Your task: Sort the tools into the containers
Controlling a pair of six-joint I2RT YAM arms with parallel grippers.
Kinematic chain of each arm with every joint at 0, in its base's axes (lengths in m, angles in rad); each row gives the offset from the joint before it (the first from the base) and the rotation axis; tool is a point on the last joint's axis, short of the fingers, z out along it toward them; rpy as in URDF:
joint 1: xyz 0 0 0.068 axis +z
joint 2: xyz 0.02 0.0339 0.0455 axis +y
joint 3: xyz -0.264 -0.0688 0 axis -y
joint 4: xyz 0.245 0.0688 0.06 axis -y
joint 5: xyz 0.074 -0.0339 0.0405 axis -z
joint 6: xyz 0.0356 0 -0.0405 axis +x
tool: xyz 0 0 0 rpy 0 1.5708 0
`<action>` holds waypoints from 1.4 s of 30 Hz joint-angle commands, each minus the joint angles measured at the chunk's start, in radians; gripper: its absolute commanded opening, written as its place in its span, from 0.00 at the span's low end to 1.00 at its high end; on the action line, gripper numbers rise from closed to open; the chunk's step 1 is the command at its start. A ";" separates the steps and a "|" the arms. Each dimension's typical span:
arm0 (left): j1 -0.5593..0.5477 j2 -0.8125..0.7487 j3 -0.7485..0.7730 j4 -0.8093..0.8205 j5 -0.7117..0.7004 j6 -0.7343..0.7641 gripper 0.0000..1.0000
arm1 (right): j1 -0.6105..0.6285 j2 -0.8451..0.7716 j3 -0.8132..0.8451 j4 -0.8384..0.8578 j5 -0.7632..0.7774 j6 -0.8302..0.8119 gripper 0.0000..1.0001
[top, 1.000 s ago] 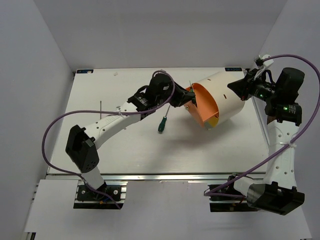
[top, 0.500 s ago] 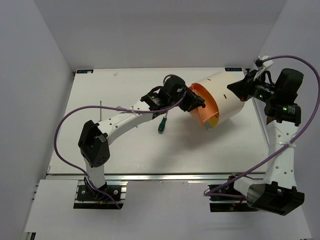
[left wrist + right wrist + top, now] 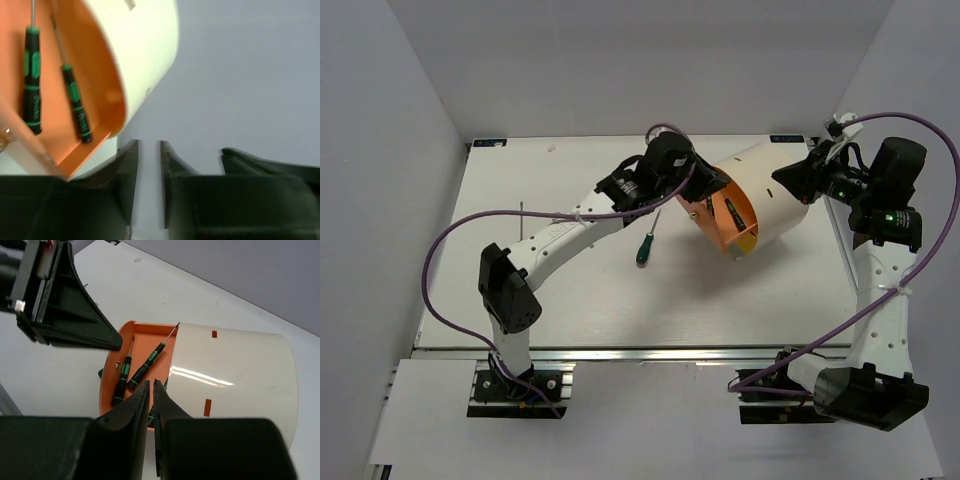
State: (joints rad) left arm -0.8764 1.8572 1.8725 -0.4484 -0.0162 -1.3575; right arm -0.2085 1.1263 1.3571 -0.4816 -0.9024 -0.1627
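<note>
left arm (image 3: 570,222) stretched diagonally to drum (image 3: 765,190) mouth | left pincer (image 3: 149,146) slightly parted, empty | right pincer (image 3: 149,386) beside drum, barely parted

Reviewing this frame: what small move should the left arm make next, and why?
Probably back the left gripper away from the cream-white cylinder drum and swing toward the green-handled screwdriver lying on the white table. Its jaws stand slightly apart with nothing between them. Three screwdrivers already lie in the orange compartment, while that one lies outside.
</note>
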 commanded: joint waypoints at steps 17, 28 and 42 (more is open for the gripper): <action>0.059 -0.840 -0.869 0.161 -0.271 0.353 0.48 | 0.515 0.244 0.175 0.014 0.663 -0.206 0.09; 0.057 -0.422 -0.713 0.341 -0.042 0.391 0.19 | 0.243 0.326 0.275 0.101 0.754 -0.041 0.23; 0.057 -0.173 -0.533 0.419 0.097 0.426 0.28 | 0.089 0.595 0.372 0.034 0.772 -0.195 0.32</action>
State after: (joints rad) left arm -0.8154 1.6627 1.2892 -0.0738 0.0269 -0.9463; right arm -0.0986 1.6962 1.6558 -0.4397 -0.1463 -0.3141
